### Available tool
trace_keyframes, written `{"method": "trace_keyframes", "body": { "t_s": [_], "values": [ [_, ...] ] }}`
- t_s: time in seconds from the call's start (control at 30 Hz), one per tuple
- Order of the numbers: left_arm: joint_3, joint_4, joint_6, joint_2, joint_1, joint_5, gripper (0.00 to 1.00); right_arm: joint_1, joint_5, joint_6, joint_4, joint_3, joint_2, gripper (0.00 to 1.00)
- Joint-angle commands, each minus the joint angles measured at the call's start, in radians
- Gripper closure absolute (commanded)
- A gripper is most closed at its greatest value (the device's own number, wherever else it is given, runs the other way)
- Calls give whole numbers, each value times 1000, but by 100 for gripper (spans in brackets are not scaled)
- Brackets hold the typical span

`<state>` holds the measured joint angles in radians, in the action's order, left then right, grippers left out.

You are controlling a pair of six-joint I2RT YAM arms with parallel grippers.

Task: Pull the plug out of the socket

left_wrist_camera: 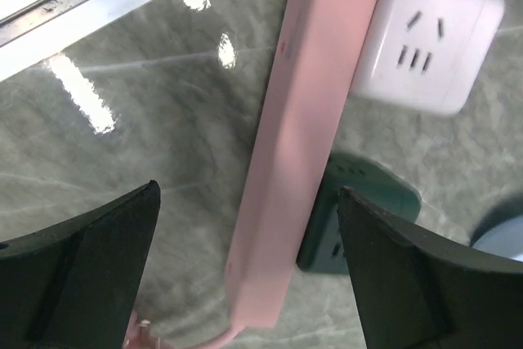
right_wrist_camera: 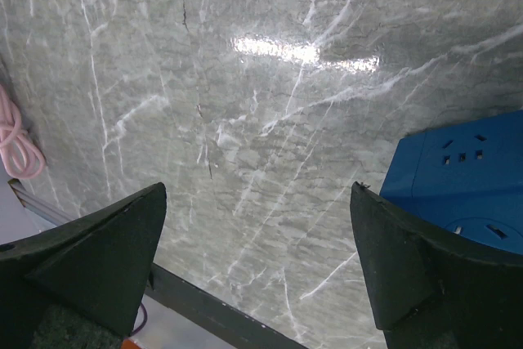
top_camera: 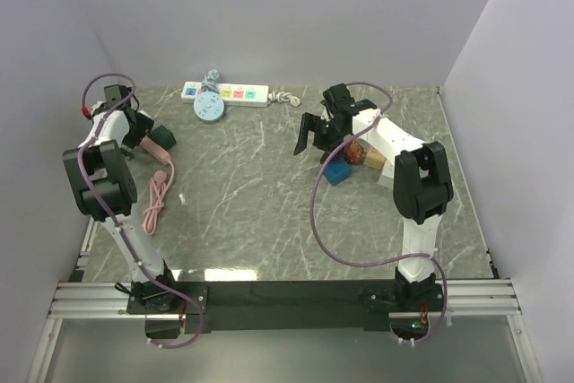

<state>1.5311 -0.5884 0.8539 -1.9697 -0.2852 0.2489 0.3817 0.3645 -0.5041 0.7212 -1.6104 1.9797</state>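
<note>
The socket (top_camera: 226, 92), a long white power strip with pastel outlet panels, lies at the back of the table, its bundled white cord (top_camera: 285, 97) at its right end. A pale blue round item (top_camera: 209, 108) sits against its front, and a grey-blue plug-like piece (top_camera: 212, 76) stands at its back edge. My left gripper (top_camera: 152, 138) is open at the far left, away from the strip; its wrist view shows it (left_wrist_camera: 248, 194) over a pink bar-shaped strip (left_wrist_camera: 302, 136). My right gripper (top_camera: 316, 143) is open and empty above bare table (right_wrist_camera: 257, 190).
A dark green cube socket (left_wrist_camera: 359, 210) and a white cube socket (left_wrist_camera: 429, 34) lie beside the pink strip. Its pink cord (top_camera: 157, 199) trails toward the near left. A blue cube socket (right_wrist_camera: 466, 173), brown pieces (top_camera: 356, 152) and a beige block (top_camera: 372, 161) sit right of centre.
</note>
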Motion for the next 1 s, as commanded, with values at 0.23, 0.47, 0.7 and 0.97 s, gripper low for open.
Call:
{"method": "trace_keyframes", "body": {
  "t_s": [0.23,0.47,0.7,0.97],
  "values": [
    [60,111,-39,-101,-26,-43,14,-6,13,16,-22,10,-65,1],
    [-12,182,-95,-132,-25,-174,57,-6,31,38,-12,-3,-64,1],
    [-143,239,-185,-54,32,-356,100,13,85,73,-48,6,-93,0],
    [-319,328,-213,132,237,-534,100,83,267,85,-144,1,-98,0]
  ]
}}
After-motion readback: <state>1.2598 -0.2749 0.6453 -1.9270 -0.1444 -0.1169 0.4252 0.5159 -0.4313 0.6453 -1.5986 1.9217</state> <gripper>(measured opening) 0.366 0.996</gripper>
